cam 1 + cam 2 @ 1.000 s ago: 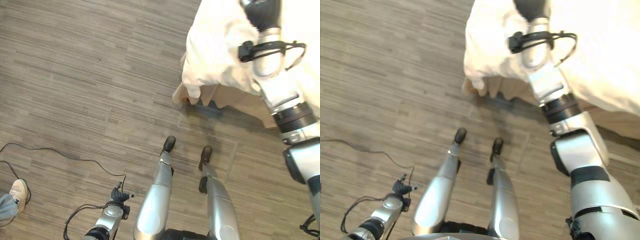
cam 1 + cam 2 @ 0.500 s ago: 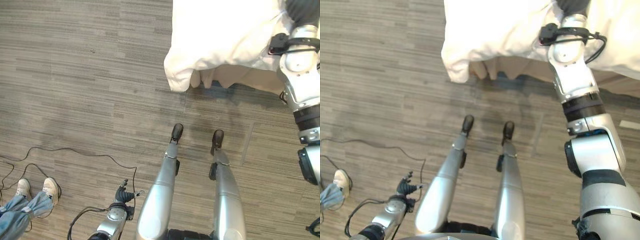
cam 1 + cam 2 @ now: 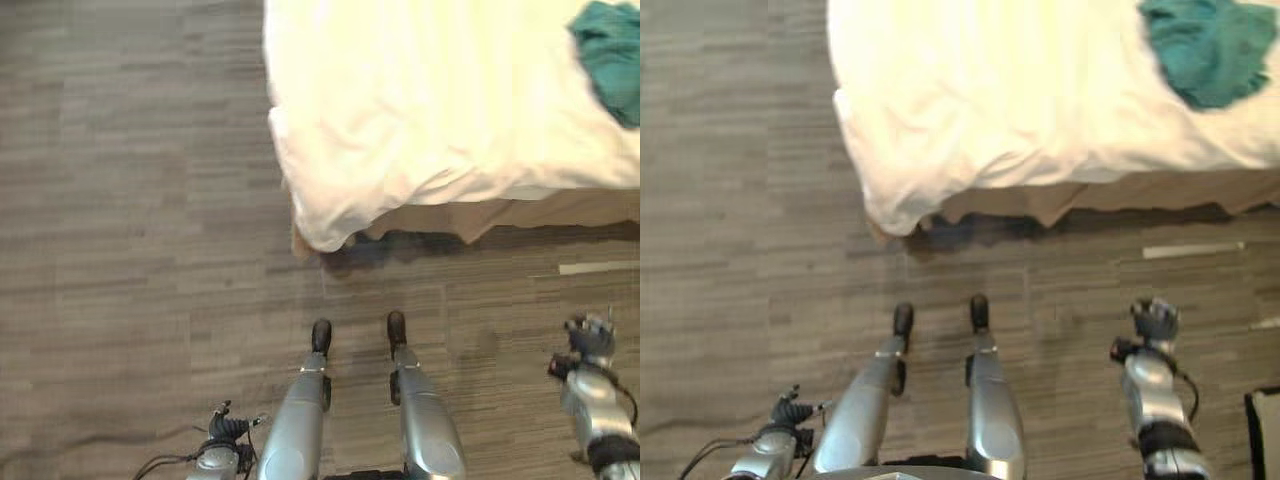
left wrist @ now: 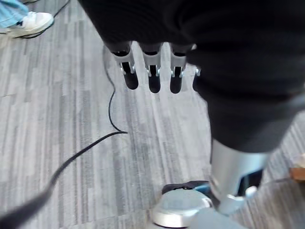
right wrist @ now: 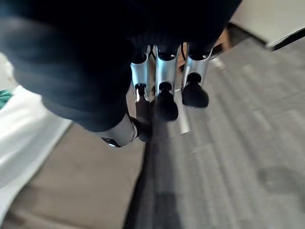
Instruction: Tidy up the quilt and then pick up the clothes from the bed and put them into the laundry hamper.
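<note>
Covering bed, cream quilt [image 3: 420, 110], grey wood floor [image 3: 130, 250]

The bed [image 3: 520, 215] fills the upper right of the left eye view, with the quilt [image 3: 400, 110] spread over it and one corner drooping over the bed's near left edge toward the floor [image 3: 130, 250]. The clothes [image 3: 1205, 45] lie on the quilt at the upper right. The left hand [image 3: 228, 432] sits at bottom left, the right hand [image 3: 1155, 320] at lower right, both over the floor.

Bright even light, quilt [image 3: 420, 110] glaring pale, dark shadow under bed edge, motion blur
</note>
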You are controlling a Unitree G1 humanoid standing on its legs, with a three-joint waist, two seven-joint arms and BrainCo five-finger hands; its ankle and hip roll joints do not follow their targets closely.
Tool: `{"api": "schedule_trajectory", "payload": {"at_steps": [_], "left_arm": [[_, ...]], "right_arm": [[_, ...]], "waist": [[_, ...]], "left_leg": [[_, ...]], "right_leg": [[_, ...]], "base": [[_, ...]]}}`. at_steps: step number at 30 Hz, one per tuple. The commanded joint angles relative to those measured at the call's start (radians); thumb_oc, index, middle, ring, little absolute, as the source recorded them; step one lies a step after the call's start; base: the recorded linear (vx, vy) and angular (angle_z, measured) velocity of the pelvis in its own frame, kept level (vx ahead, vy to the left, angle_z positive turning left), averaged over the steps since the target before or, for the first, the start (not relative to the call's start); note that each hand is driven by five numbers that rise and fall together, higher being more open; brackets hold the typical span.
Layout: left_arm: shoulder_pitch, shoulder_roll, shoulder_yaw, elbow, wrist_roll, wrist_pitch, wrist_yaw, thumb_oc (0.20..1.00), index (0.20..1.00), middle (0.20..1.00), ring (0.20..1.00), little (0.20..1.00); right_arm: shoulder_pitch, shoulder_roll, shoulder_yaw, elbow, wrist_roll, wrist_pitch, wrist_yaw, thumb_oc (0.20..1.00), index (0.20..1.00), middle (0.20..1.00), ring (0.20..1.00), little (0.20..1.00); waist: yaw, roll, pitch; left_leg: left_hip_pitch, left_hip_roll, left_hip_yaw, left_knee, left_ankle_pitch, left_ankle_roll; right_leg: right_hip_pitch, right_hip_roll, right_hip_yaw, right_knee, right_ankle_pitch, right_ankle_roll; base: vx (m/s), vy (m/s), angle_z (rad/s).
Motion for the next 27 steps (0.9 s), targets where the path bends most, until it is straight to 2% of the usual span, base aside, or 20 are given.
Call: {"api": "schedule_trajectory", "payload": {"at_steps": [1,3,4,6,9,12,13,14,16,17,18,19,20,21,22,24,25,26,27], "left_arm": [[0.023,-0.051,-0.014,0.064,-0.067,0.044,0.064,1.0,1.0,1.0,1.0,1.0],[0.005,-0.073,-0.02,0.109,-0.092,0.064,0.089,1.0,1.0,1.0,1.0,1.0],[-0.01,-0.089,-0.026,0.147,-0.104,0.072,0.105,1.0,1.0,1.0,1.0,1.0],[-0.031,-0.118,-0.037,0.207,-0.099,0.095,0.124,1.0,1.0,1.0,1.0,1.0],[-0.025,-0.141,-0.044,0.245,-0.069,0.1,0.136,1.0,1.0,1.0,1.0,1.0],[-0.016,-0.15,-0.047,0.258,-0.025,0.106,0.128,1.0,1.0,1.0,1.0,1.0],[-0.008,-0.152,-0.049,0.272,0.011,0.097,0.12,1.0,1.0,1.0,1.0,1.0],[-0.004,-0.147,-0.049,0.273,0.017,0.092,0.115,1.0,1.0,1.0,1.0,1.0],[-0.005,-0.14,-0.049,0.27,0.026,0.094,0.105,1.0,1.0,1.0,1.0,1.0],[-0.011,-0.125,-0.05,0.263,0.037,0.103,0.098,1.0,1.0,1.0,1.0,1.0],[-0.012,-0.123,-0.051,0.262,0.039,0.104,0.095,1.0,1.0,1.0,1.0,1.0],[-0.014,-0.117,-0.039,0.26,0.036,0.109,0.092,1.0,1.0,1.0,1.0,1.0],[-0.015,-0.11,-0.018,0.262,0.02,0.108,0.093,1.0,1.0,1.0,1.0,1.0],[-0.014,-0.108,-0.002,0.263,0.014,0.107,0.094,1.0,1.0,1.0,1.0,1.0],[-0.018,-0.096,0.038,0.275,0.001,0.107,0.088,1.0,1.0,1.0,1.0,1.0],[-0.02,-0.087,0.069,0.285,-0.005,0.114,0.087,1.0,1.0,1.0,1.0,1.0],[-0.021,-0.083,0.084,0.292,-0.006,0.118,0.084,1.0,1.0,1.0,1.0,1.0],[-0.022,-0.08,0.093,0.302,0.007,0.114,0.078,1.0,1.0,1.0,1.0,1.0],[-0.023,-0.078,0.095,0.306,0.008,0.113,0.074,1.0,1.0,1.0,1.0,1.0]], "right_arm": [[-0.015,0.003,0.095,0.028,-0.087,0.08,0.094,1.0,1.0,1.0,1.0,1.0],[-0.027,0.056,0.168,0.172,-0.134,0.14,0.104,1.0,1.0,1.0,1.0,1.0],[-0.038,0.091,0.205,0.289,-0.148,0.191,0.107,1.0,1.0,1.0,1.0,1.0],[-0.036,0.162,0.23,0.485,-0.118,0.212,0.094,1.0,1.0,1.0,1.0,1.0],[-0.017,0.222,0.23,0.555,-0.117,0.249,0.142,1.0,1.0,1.0,1.0,1.0],[0.001,0.243,0.253,0.557,-0.085,0.24,0.109,1.0,1.0,1.0,1.0,1.0],[0.017,0.248,0.222,0.545,-0.009,0.2,0.079,1.0,1.0,1.0,1.0,1.0],[0.024,0.247,0.203,0.539,0.005,0.179,0.084,1.0,1.0,1.0,1.0,1.0],[0.031,0.247,0.185,0.535,-0.015,0.157,0.094,1.0,1.0,1.0,1.0,1.0],[0.037,0.241,0.176,0.53,-0.038,0.131,0.101,1.0,1.0,1.0,1.0,1.0],[0.038,0.24,0.175,0.53,-0.042,0.129,0.103,1.0,1.0,1.0,1.0,1.0],[0.041,0.238,0.178,0.528,-0.066,0.124,0.113,1.0,1.0,1.0,1.0,1.0],[0.043,0.236,0.178,0.521,-0.083,0.129,0.121,1.0,1.0,1.0,1.0,1.0],[0.045,0.235,0.176,0.517,-0.099,0.134,0.127,1.0,1.0,1.0,1.0,1.0],[0.054,0.225,0.173,0.518,-0.142,0.139,0.146,1.0,1.0,1.0,1.0,1.0],[0.06,0.223,0.17,0.535,-0.164,0.147,0.15,1.0,1.0,1.0,1.0,1.0],[0.063,0.223,0.166,0.547,-0.178,0.149,0.146,1.0,1.0,1.0,1.0,1.0],[0.07,0.223,0.156,0.561,-0.169,0.151,0.139,1.0,1.0,1.0,1.0,1.0],[0.075,0.22,0.149,0.571,-0.174,0.146,0.141,1.0,1.0,1.0,1.0,1.0]], "waist": [[0.009,0.053,-0.112],[0.015,0.051,-0.151],[0.022,0.052,-0.171],[0.03,0.058,-0.208],[0.026,0.063,-0.239],[0.017,0.057,-0.253],[-0.003,0.051,-0.259],[-0.021,0.051,-0.259],[-0.044,0.054,-0.257],[-0.077,0.057,-0.252],[-0.081,0.057,-0.25],[-0.095,0.06,-0.243],[-0.108,0.061,-0.229],[-0.113,0.062,-0.226],[-0.127,0.06,-0.217],[-0.13,0.056,-0.211],[-0.133,0.057,-0.21],[-0.137,0.065,-0.209],[-0.145,0.068,-0.214]], "left_leg": [[0.042,0.101,-0.065,-0.067,0.003,-0.06],[0.087,0.099,-0.064,-0.086,0.004,-0.056],[0.12,0.099,-0.066,-0.099,0.004,-0.053],[0.16,0.093,-0.077,-0.102,-0.001,-0.043],[0.196,0.095,-0.072,-0.095,-0.016,-0.036],[0.213,0.097,-0.058,-0.077,-0.039,-0.032],[0.228,0.104,-0.031,-0.067,-0.06,-0.029],[0.24,0.11,-0.011,-0.066,-0.07,-0.028],[0.253,0.118,0.016,-0.066,-0.08,-0.027],[0.271,0.129,0.06,-0.065,-0.092,-0.025],[0.275,0.131,0.068,-0.062,-0.095,-0.025],[0.29,0.138,0.104,-0.055,-0.105,-0.023],[0.313,0.15,0.167,-0.039,-0.118,-0.02],[0.322,0.157,0.198,-0.034,-0.121,-0.021],[0.348,0.176,0.299,-0.018,-0.134,-0.023],[0.374,0.197,0.387,-0.004,-0.146,-0.021],[0.387,0.208,0.422,0.004,-0.152,-0.022],[0.408,0.216,0.435,0.015,-0.183,-0.027],[0.414,0.222,0.434,0.018,-0.187,-0.029]], "right_leg": [[0.032,0.041,-0.016,0.045,-0.068,-0.039],[0.084,0.041,-0.014,0.019,-0.066,-0.039],[0.119,0.043,-0.017,0.006,-0.066,-0.04],[0.163,0.044,-0.012,0.008,-0.074,-0.043],[0.19,0.035,-0.008,0.029,-0.088,-0.039],[0.204,0.026,0.001,0.04,-0.093,-0.031],[0.209,0.017,0.013,0.031,-0.084,-0.016],[0.205,0.013,0.024,0.026,-0.077,-0.008],[0.199,0.011,0.042,0.021,-0.069,0.0],[0.188,0.008,0.06,0.017,-0.059,0.011],[0.186,0.007,0.061,0.018,-0.057,0.013],[0.175,0.0,0.052,0.029,-0.057,0.02],[0.159,-0.019,-0.003,0.049,-0.055,0.029],[0.15,-0.026,-0.029,0.056,-0.053,0.033],[0.129,-0.045,-0.106,0.073,-0.052,0.039],[0.117,-0.062,-0.194,0.107,-0.061,0.04],[0.114,-0.066,-0.224,0.121,-0.067,0.037],[0.124,-0.065,-0.252,0.141,-0.096,0.039],[0.124,-0.057,-0.24,0.138,-0.101,0.032]], "base": [[0.03,0.052,-0.21],[0.05,0.051,-0.1],[0.09,0.042,0.06],[0.15,0.036,0.2],[0.13,0.022,0.09],[0.03,-0.047,-0.04],[-0.05,-0.076,-0.09],[-0.07,-0.075,-0.09],[-0.07,0.0,-0.57],[-0.07,0.013,-1.15],[-0.07,0.023,-1.21],[-0.04,0.008,-1.53],[-0.04,0.002,-1.73],[-0.01,-0.06,-2.92],[0.02,-0.081,-2.4],[0.08,-0.133,-2.29],[0.21,-0.15,-2.24],[0.22,-0.131,-2.23],[0.26,-0.139,-1.71]]}}
